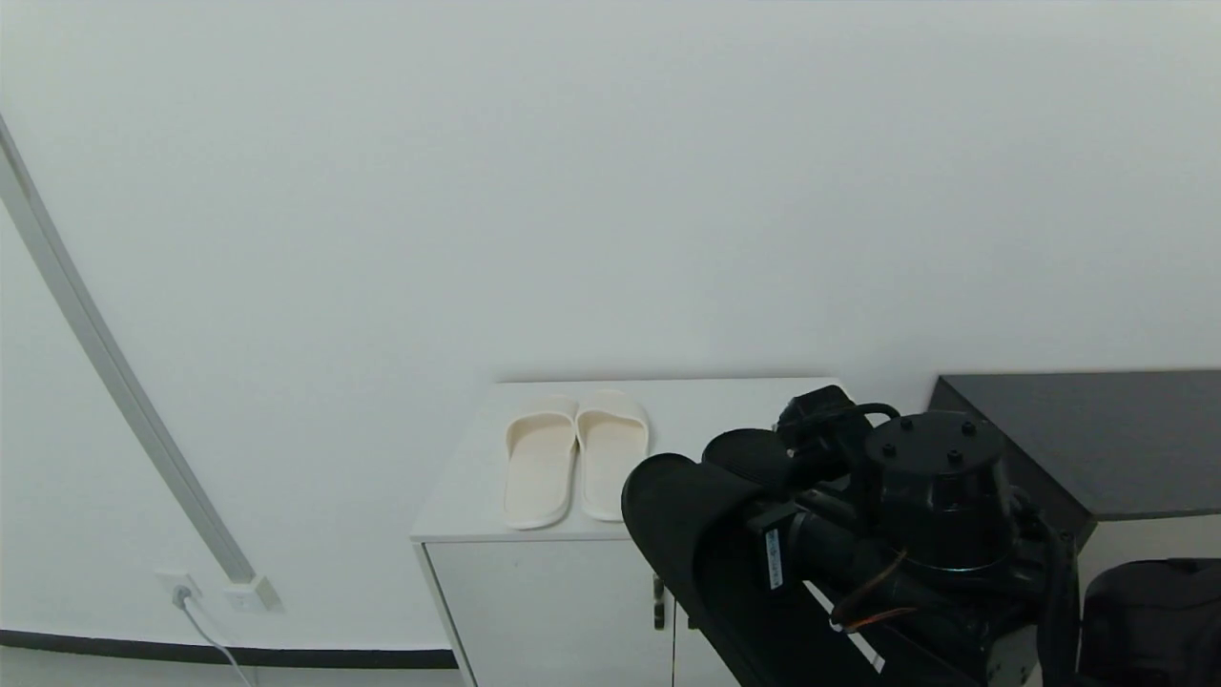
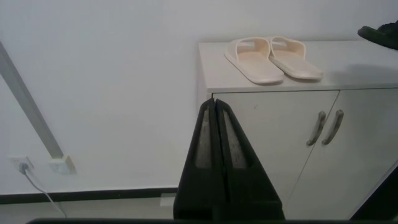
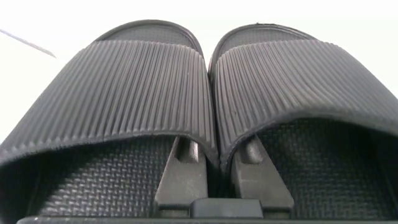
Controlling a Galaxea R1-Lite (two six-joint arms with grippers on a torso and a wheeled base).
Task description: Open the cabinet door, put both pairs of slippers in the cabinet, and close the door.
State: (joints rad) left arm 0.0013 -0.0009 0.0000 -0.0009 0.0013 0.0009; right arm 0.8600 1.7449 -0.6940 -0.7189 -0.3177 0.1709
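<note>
Right jaws clamp the black slippers (image 3: 149, 87) over the cabinet (image 1: 544, 601) top, beside the white slippers (image 1: 575, 456). Left jaws: closed, empty, facing the shut doors. Likely pending step: door opening; next, grasp a handle (image 2: 336, 126).

Cream slippers (image 1: 576, 458) atop white cabinet (image 1: 711, 403)

Left gripper (image 2: 214, 106): jaws pressed flat together with nothing between them, held out in free air, roughly level. Right arm (image 1: 940, 496): raised at lower right of the head view, wrist pointing toward the robot's left. Right gripper (image 3: 216, 165): one finger (image 3: 180, 177) inside each of the black slippers (image 3: 143, 81), under the straps. Jaws clamp the two touching inner side walls, and the pair is carried side by side.
</note>
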